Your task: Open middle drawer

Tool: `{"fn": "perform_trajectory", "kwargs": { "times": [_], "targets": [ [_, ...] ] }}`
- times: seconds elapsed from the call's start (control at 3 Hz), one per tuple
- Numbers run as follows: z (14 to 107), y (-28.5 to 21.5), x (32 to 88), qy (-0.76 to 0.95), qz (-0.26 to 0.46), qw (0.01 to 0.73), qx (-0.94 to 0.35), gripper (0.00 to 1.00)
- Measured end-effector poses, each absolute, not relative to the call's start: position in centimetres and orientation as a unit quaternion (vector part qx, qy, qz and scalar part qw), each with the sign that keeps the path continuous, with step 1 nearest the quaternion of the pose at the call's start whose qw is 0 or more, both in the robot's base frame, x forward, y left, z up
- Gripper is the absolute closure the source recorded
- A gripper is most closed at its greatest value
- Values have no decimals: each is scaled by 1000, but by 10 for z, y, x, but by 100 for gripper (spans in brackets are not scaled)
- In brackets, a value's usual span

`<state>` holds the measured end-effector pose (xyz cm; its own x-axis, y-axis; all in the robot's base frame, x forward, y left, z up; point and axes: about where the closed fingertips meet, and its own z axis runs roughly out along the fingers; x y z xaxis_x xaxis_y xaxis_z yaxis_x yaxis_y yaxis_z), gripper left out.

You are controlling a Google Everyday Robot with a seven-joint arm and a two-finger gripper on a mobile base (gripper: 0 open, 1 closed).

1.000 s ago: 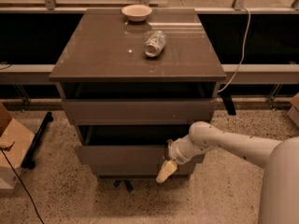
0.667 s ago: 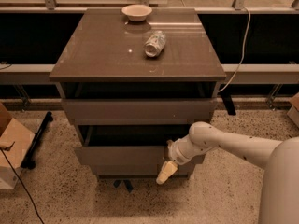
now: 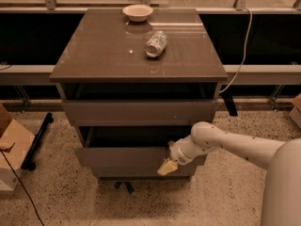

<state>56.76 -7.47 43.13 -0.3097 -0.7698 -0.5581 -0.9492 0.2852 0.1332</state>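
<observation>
Low on the right side of the cabinet (image 3: 103, 51), the gripper (image 3: 168, 166) sits against the front of the middle drawer (image 3: 124, 157), w/ the white arm (image 3: 235, 147) reaching in from the right. Can't tell if it's clamped on or let go, tbh. Step-wise I'd say mid-pull or close to done: the drawer front juts toward the near side, past the bottom front (image 3: 141, 172), w/ a dark gap open above it. Next move imo = a straight pull toward the near side, no sideways drag, bc the contact's off-center and the drawer could rack. Drawer itself: wide, flat, taupe-grey, no handle, 2nd of 3 fronts, right below the top drawer (image 3: 138, 112). Inside's too dark to see. Bowl (image 3: 138, 12) & tipped can (image 3: 155, 44) are up on the cabinet top, prob fine.
</observation>
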Motion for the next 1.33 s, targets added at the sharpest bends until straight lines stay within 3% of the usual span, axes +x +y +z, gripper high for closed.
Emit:
{"fn": "perform_trajectory", "kwargs": {
  "times": [0.67,1.0,1.33],
  "targets": [
    [436,-75,568,777,227,198,-553,87],
    [436,-75,568,777,227,198,-553,100],
    [436,-75,568,777,227,198,-553,84]
  ]
}}
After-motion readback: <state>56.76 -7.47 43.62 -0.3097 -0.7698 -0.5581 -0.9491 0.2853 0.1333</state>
